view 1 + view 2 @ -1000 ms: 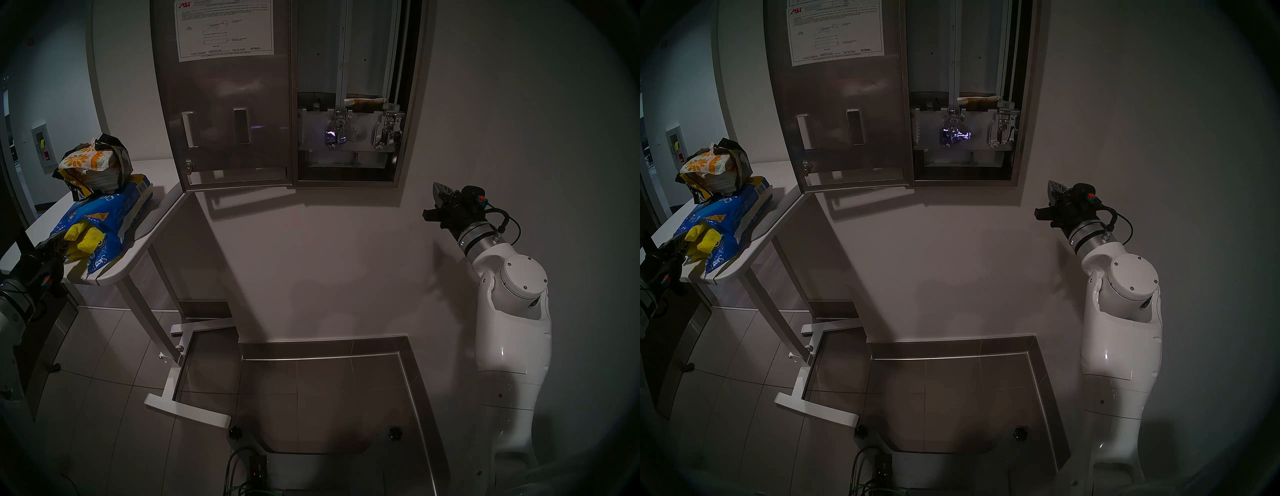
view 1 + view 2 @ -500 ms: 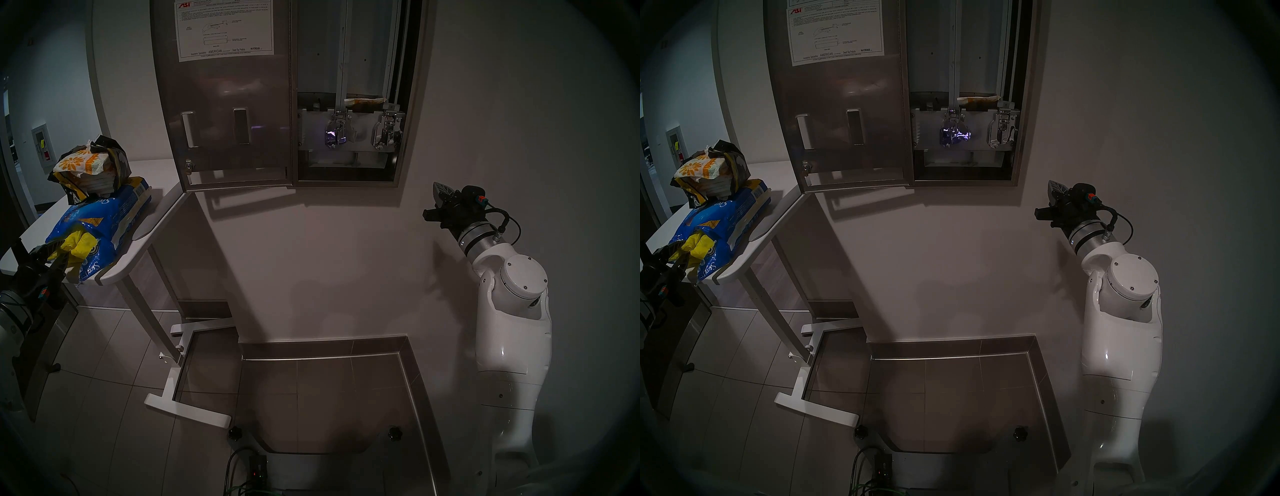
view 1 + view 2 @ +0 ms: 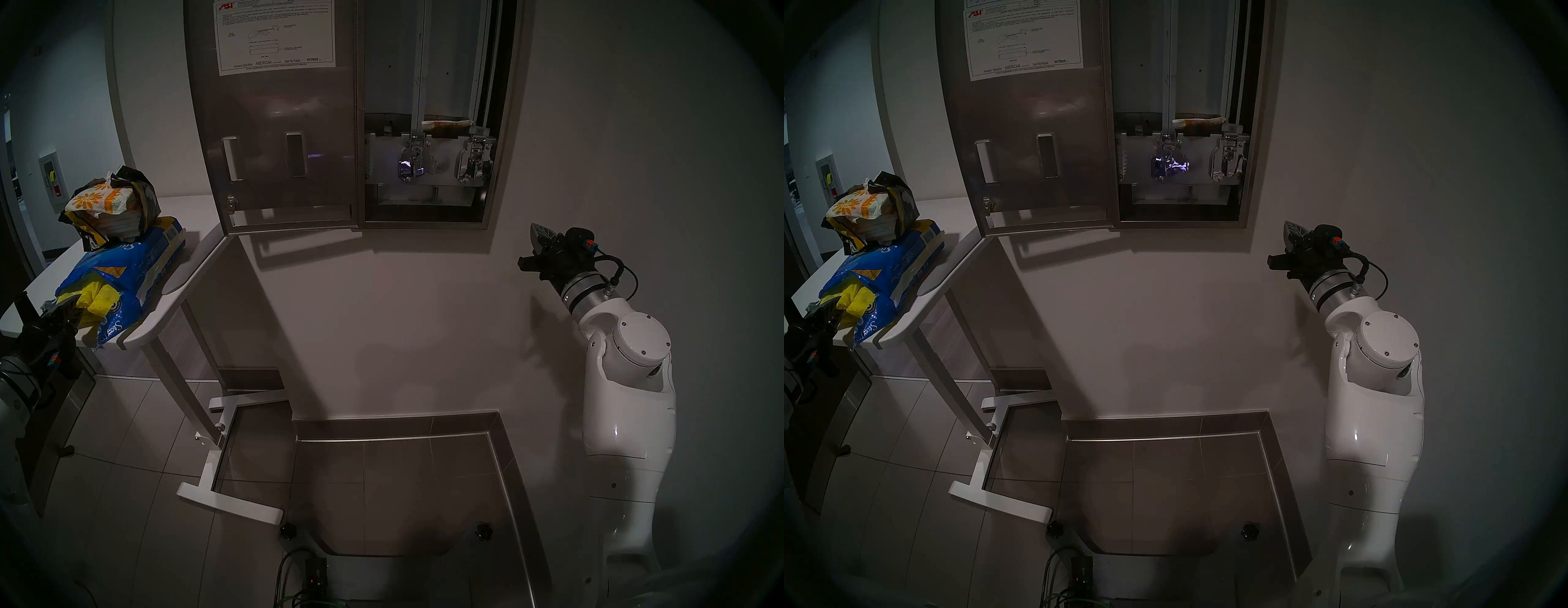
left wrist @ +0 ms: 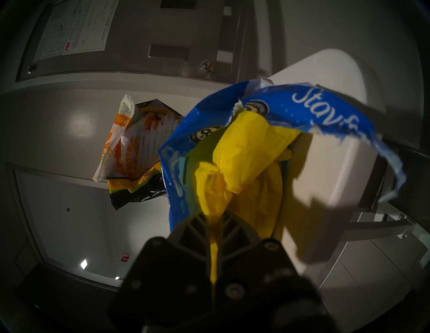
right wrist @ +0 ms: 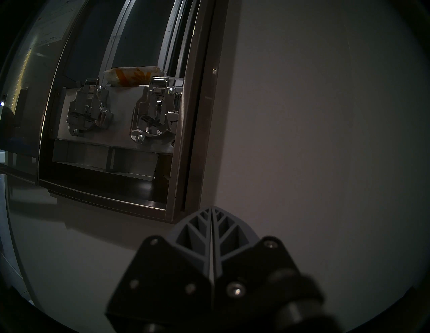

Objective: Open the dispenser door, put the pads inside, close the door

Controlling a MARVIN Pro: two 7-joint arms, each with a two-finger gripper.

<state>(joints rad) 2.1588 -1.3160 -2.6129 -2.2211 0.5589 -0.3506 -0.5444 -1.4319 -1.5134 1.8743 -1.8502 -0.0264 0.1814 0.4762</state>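
Left fingers (image 4: 213, 223) clamped on a yellow pad (image 4: 244, 158) at the torn blue bag (image 4: 302, 104).
I'd draw it out slowly, clear of the plastic; right fingers (image 5: 212, 216) closed, empty.

A torn blue plastic bag (image 4: 325, 109) gapes directly ahead of the left gripper (image 4: 213, 216). Its ragged edge curls above and to the right of the fingertips in the wrist view, and it lies on a white table (image 4: 344, 176) whose rounded end reaches past the gripper's right side. Beyond the bag's mouth, up and to the left of that gripper, an opened black-and-orange wrapper (image 4: 139, 197) rests on the bag's far end. A plain pale wall (image 5: 325, 139) fills the space ahead and to the right of the right gripper (image 5: 211, 209), with grey floor tiles (image 3: 382, 488) well below it.
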